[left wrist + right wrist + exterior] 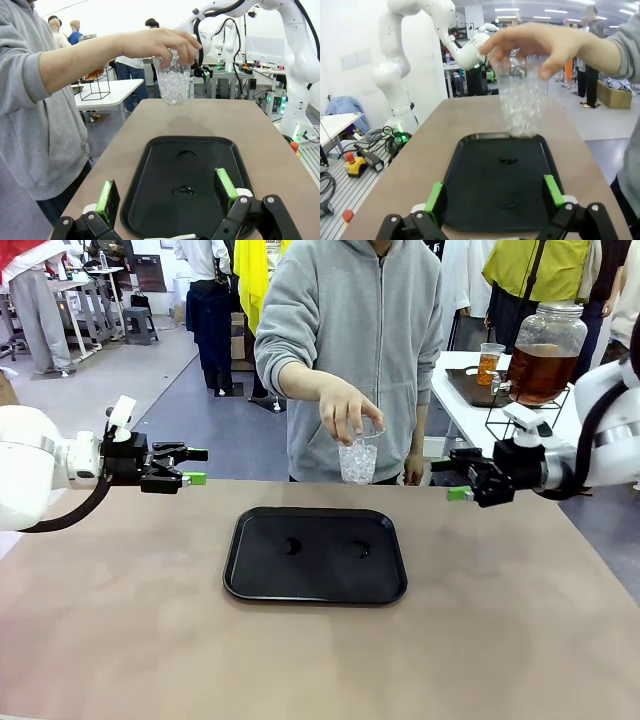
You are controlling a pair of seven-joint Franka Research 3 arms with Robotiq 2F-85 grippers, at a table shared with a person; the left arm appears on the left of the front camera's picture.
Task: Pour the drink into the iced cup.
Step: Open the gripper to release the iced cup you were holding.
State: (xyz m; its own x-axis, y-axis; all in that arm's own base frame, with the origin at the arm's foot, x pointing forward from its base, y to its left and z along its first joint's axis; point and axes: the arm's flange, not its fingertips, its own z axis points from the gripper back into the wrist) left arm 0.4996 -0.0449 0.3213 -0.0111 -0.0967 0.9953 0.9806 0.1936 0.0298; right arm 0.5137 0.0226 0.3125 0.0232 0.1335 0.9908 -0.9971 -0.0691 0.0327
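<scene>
A person's hand (345, 405) holds the iced cup (359, 458), a clear plastic cup of ice, by its rim above the table's far edge; the iced cup (173, 82) hangs above the tray's far end, and shows blurred (522, 106) in the right wrist view. The drink (540, 370), amber-brown, fills a big glass dispenser jar on a wire stand at the back right. My left gripper (196, 467) is open at the left, empty; its green pads (108, 197) stand wide. My right gripper (452, 480) is open and empty at the right, with its pads (552, 189) spread wide.
A black tray (316, 554) lies mid-table with small wet spots. The jar's side table (470, 390) also carries a dark tray with a cup of amber drink (489, 362). The person stands at the far edge.
</scene>
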